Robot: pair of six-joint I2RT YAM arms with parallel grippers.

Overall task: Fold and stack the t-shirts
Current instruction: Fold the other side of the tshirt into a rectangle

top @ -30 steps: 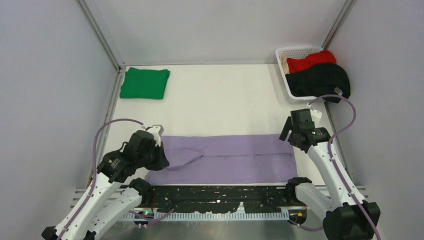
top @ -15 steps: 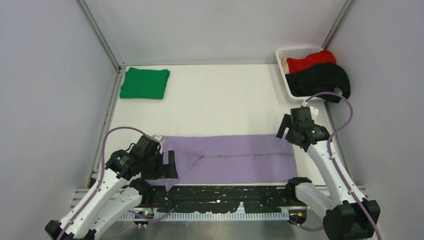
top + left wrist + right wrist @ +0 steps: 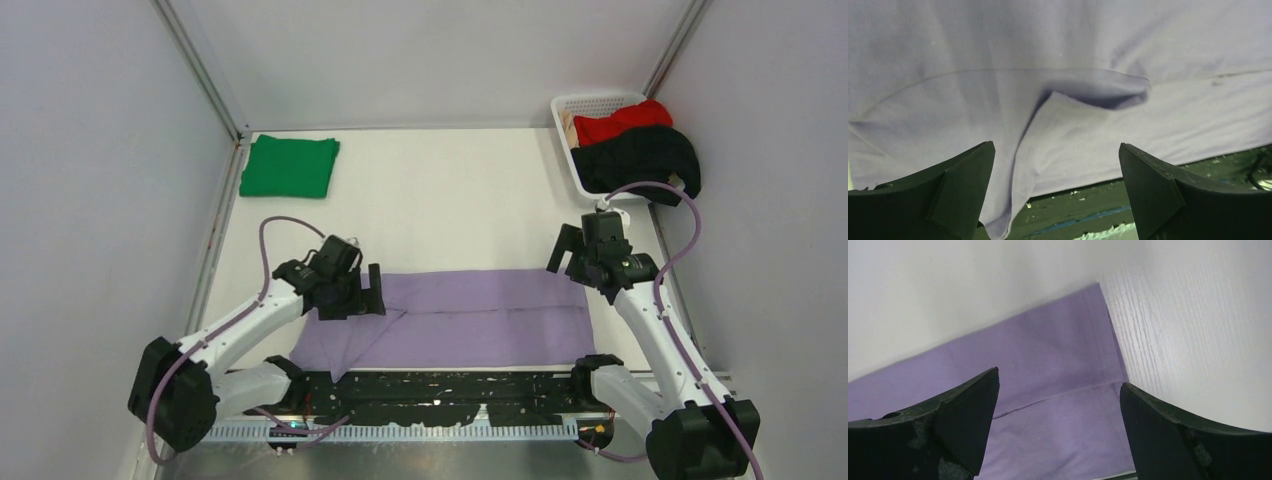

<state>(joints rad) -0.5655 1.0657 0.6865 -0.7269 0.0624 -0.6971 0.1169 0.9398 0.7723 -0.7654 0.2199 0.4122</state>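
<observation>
Here, left pincer [image 3: 1055,146] spread wide over lavender t-shirt [image 3: 480,320], right pincer [image 3: 1058,377] spread, both empty

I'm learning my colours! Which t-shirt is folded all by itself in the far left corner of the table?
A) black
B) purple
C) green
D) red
C: the green t-shirt lies folded alone there, while the red t-shirt and black t-shirt sit in the basket at the far right.

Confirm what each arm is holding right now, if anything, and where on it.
Nothing is held. The left gripper and right gripper both hang open above the lavender t-shirt, the left over its rumpled left end, the right over its far right corner.
</observation>
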